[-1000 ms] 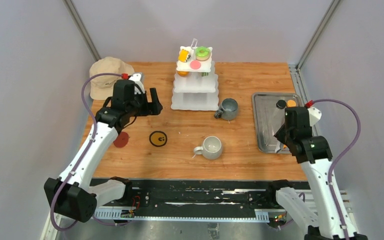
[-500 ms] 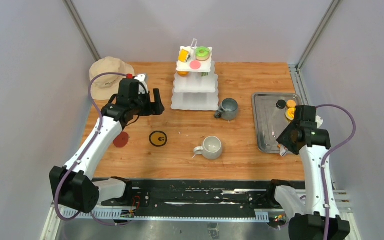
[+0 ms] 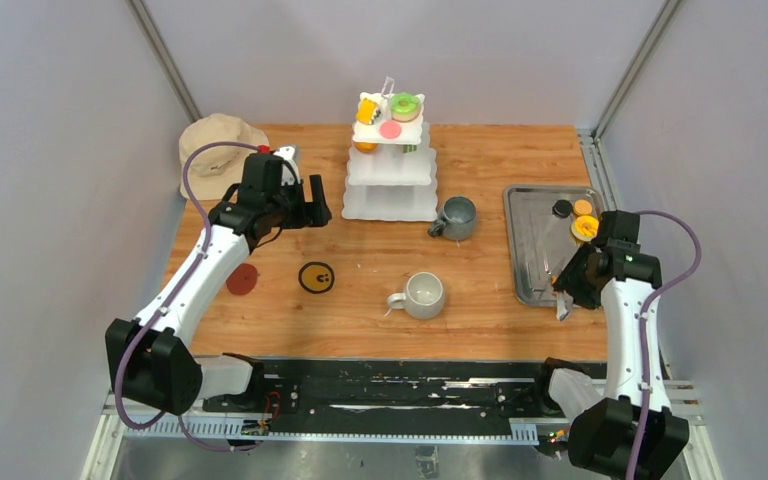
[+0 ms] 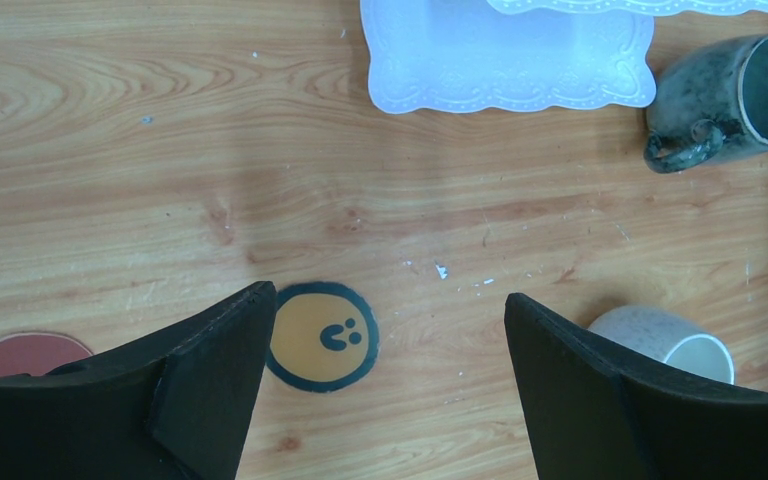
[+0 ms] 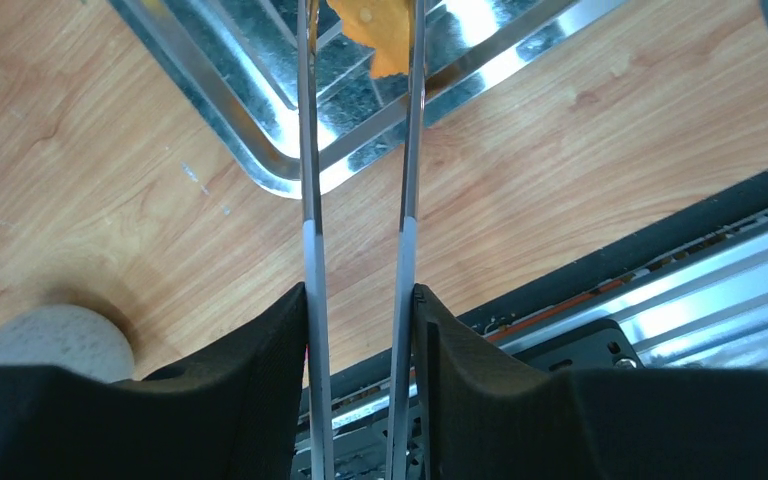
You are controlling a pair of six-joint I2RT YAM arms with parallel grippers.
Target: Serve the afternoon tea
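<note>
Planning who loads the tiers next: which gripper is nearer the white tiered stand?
Left. The left gripper hovers open just left of the stand; the right gripper, holding tongs, is far right by the steel tray.

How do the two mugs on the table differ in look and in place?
The dark grey mug is dark inside and out; the pale mug is light and speckled. The dark grey mug stands close beside the white tiered stand; the pale mug stands alone, well apart from it. Both are upright, with handles pointing toward the left.
</note>
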